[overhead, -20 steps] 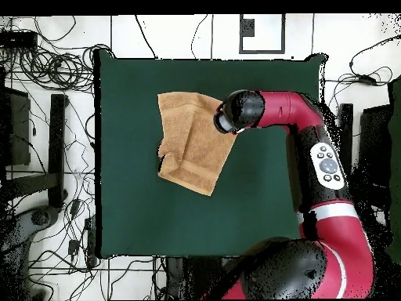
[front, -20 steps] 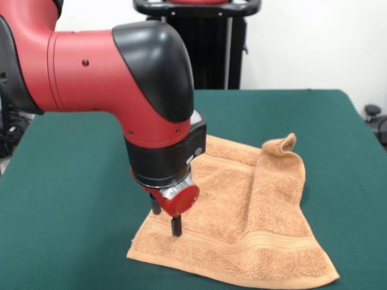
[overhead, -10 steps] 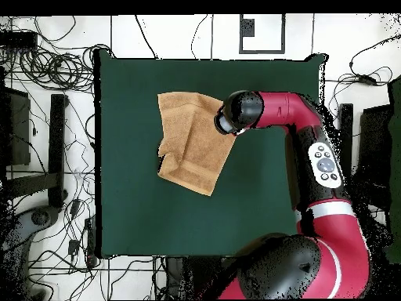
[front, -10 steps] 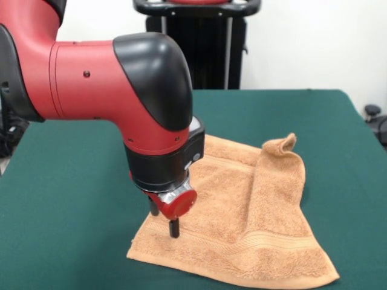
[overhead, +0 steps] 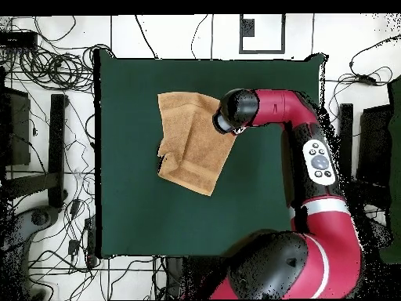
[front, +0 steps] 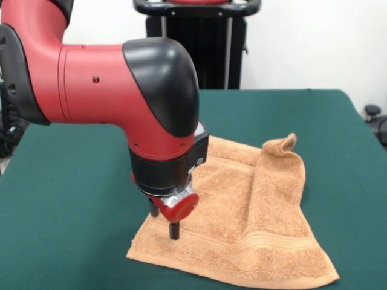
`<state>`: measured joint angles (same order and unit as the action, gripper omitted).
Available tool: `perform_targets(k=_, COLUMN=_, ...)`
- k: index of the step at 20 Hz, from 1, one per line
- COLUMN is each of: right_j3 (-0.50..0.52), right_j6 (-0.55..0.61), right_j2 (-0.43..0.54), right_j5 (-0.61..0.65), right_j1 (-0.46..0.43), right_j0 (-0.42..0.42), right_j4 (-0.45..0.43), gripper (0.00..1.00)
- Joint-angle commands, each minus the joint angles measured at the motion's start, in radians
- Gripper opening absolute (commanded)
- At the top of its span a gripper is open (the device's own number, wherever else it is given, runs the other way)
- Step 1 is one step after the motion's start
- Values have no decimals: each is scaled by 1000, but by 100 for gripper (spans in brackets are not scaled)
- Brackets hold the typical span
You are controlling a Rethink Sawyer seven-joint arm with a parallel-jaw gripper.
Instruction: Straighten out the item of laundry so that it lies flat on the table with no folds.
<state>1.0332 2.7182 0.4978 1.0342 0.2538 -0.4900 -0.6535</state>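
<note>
The towel lies on the green tabletop, not flat: in the front view one side is folded over along a crease that runs from the 12 o'clock part of the cloth toward 6 o'clock, and a corner at about 1 o'clock curls upward into a small peak. A woven band stripe crosses the cloth near its 6 o'clock edge, and another shows near the far edge beside the arm. From overhead, the towel sits in the 11 o'clock part of the tabletop, tilted so that its corners point roughly toward 11, 1, 5 and 8 o'clock.

The red and black arm reaches in from 9 o'clock in the front view and bends down over the towel's 9 o'clock corner. The gripper hangs below the red wrist piece, and its dark tips come down onto or just above the cloth near that corner; contact cannot be told for sure. The fingers are released, their tips standing apart, though the wrist piece hides most of them
</note>
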Motion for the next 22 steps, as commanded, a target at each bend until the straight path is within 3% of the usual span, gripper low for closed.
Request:
perform_targets(k=1, right_j3=-4, right_j6=-271, right_j2=-27, right_j5=87, right_j1=-30, right_j0=60, right_j4=-46, gripper=100)
perform_targets(k=12, right_j3=-27, right_j6=-278, right_j2=-51, right_j5=74, right_j1=-71, right_j0=59, right_j4=-61, gripper=100)
perform_targets(k=22, right_j3=-5, right_j6=-260, right_j2=-80, right_j5=101, right_j1=-44, right_j0=63, right_j4=-71, gripper=100)
